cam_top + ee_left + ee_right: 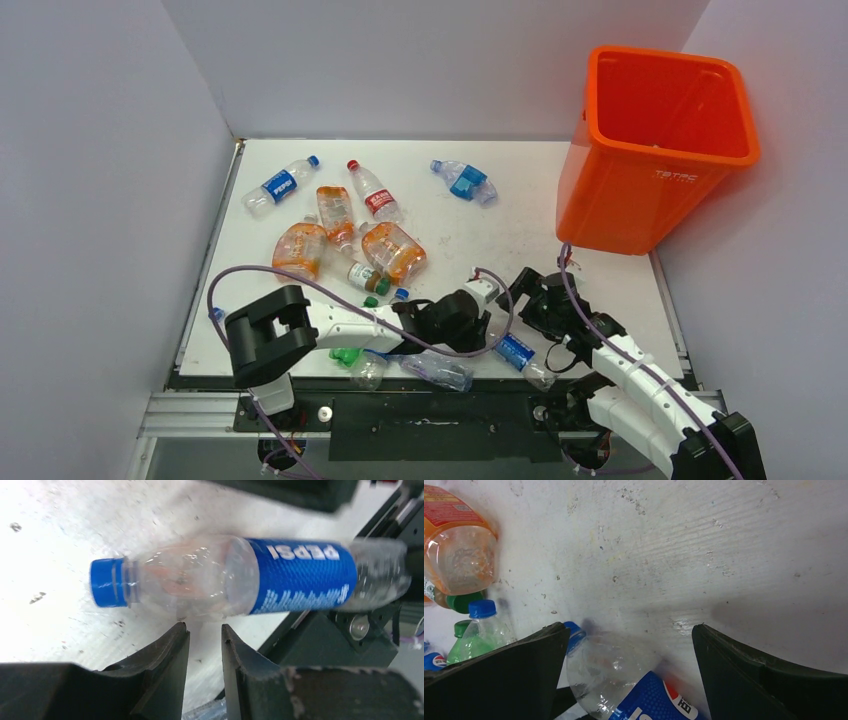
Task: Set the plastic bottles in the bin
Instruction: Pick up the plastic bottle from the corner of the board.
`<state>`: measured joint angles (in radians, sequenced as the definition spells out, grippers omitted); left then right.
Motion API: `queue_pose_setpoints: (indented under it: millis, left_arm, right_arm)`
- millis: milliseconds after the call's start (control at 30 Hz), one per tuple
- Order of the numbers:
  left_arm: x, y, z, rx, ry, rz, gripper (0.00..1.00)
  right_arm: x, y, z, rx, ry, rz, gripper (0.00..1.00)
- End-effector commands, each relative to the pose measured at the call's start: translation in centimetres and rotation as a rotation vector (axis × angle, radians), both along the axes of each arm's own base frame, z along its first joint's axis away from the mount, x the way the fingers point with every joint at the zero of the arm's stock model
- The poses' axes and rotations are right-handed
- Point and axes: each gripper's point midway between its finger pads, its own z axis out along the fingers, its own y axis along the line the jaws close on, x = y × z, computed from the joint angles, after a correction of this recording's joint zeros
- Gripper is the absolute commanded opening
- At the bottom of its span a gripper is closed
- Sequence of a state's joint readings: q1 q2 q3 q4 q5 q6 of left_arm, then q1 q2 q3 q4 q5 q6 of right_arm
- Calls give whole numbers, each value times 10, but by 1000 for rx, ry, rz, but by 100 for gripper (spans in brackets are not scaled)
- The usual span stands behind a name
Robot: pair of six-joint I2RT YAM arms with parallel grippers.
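A clear Pepsi bottle with a blue label lies on the table near the front edge, between the two arms. In the left wrist view this bottle lies crosswise just beyond my left gripper, blue cap to the left. The left jaws stand nearly together with nothing between them. My right gripper is open wide over the bottle's shoulder. In the top view the left gripper and right gripper sit close together. The orange bin stands at the far right.
Several more bottles lie across the left half of the table: orange-tinted ones, a Pepsi bottle, a red-capped one, a crushed blue one. A green bottle and a clear one lie at the front edge.
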<state>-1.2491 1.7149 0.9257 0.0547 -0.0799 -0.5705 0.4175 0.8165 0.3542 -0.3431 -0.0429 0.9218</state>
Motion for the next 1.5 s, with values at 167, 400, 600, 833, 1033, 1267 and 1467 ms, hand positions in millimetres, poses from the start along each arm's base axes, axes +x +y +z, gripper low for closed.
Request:
queue_pose_setpoints:
  millis: [167, 400, 600, 833, 1033, 1267, 1467]
  left_arm:
    - [34, -31, 38, -207, 15, 60, 31]
    - [58, -39, 41, -258, 13, 98, 31]
    - [78, 3, 81, -273, -110, 223, 48]
    - [73, 93, 108, -255, -218, 405, 86]
    - [55, 123, 116, -320, -200, 445, 96]
    - [46, 129, 119, -339, -189, 442, 96]
    - [42, 135, 138, -396, -197, 436, 96]
  right_arm:
    - [3, 16, 4, 135, -24, -7, 98]
    - [3, 2, 17, 44, -50, -11, 98]
    - [-5, 5, 24, -8, -17, 100, 98]
    - [-7, 15, 22, -81, 21, 247, 99]
    - [-6, 29, 11, -199, 68, 351, 98]
    - [-9, 44, -8, -271, 105, 428, 90]
    - [-7, 45, -14, -285, 109, 439, 58]
